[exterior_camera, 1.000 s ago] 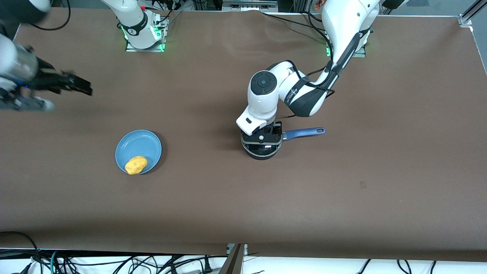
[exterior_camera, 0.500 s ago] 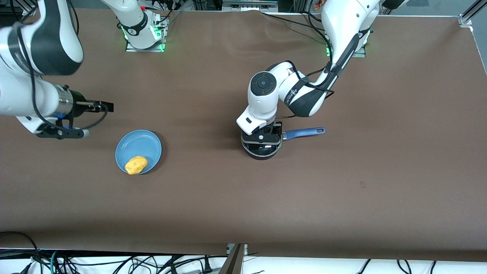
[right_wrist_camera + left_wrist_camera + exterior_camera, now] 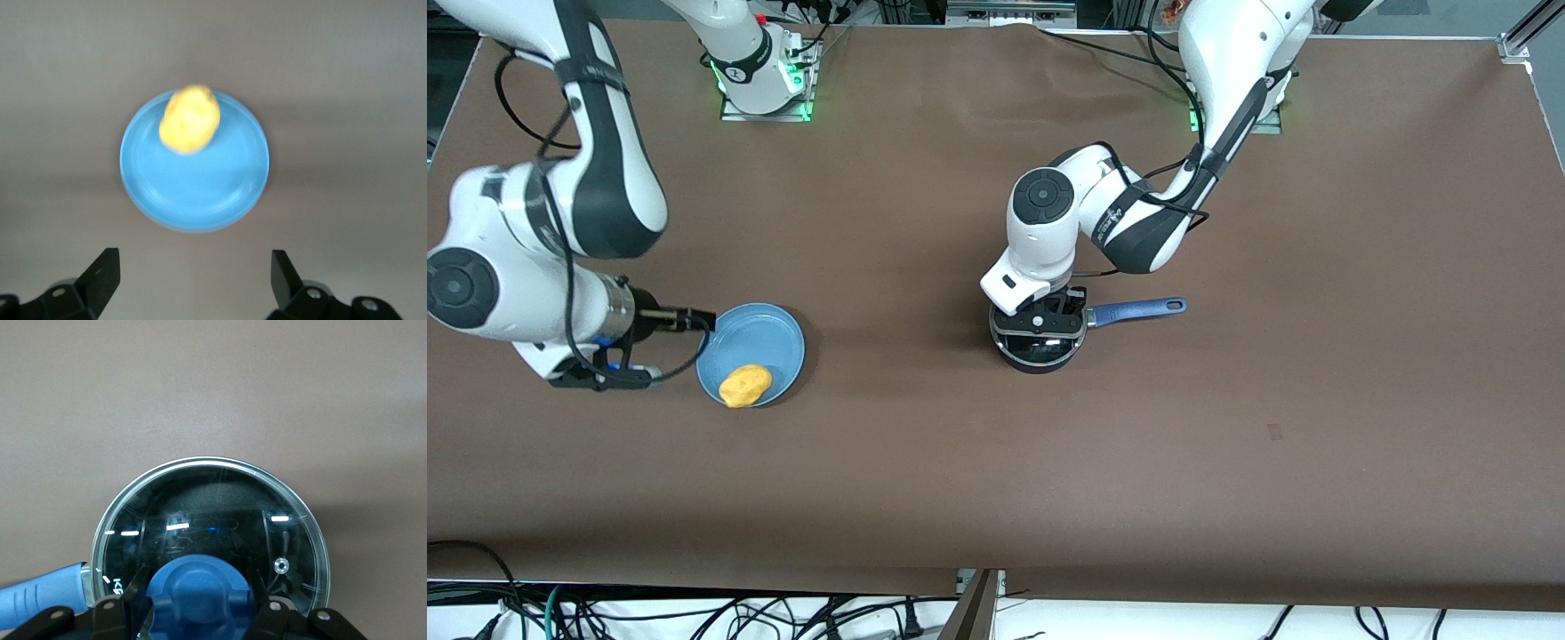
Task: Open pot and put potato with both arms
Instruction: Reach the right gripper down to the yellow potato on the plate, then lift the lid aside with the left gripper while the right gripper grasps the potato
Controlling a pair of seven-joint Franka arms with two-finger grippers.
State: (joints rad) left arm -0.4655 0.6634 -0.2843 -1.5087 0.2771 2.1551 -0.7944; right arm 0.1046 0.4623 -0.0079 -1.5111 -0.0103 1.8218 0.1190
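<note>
the left hand grips the blue knob of the pot lid; the right hand, wide open, hovers beside the plate with the potato.

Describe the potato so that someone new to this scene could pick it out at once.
Start at the brown table and go toward the right arm's end, where a flat light-blue plate lies. The potato sits on the plate's edge nearest the front camera. It is a small lumpy yellow-orange oval, the only warm-coloured thing here; the black pot is lidded and blue-handled.
</note>
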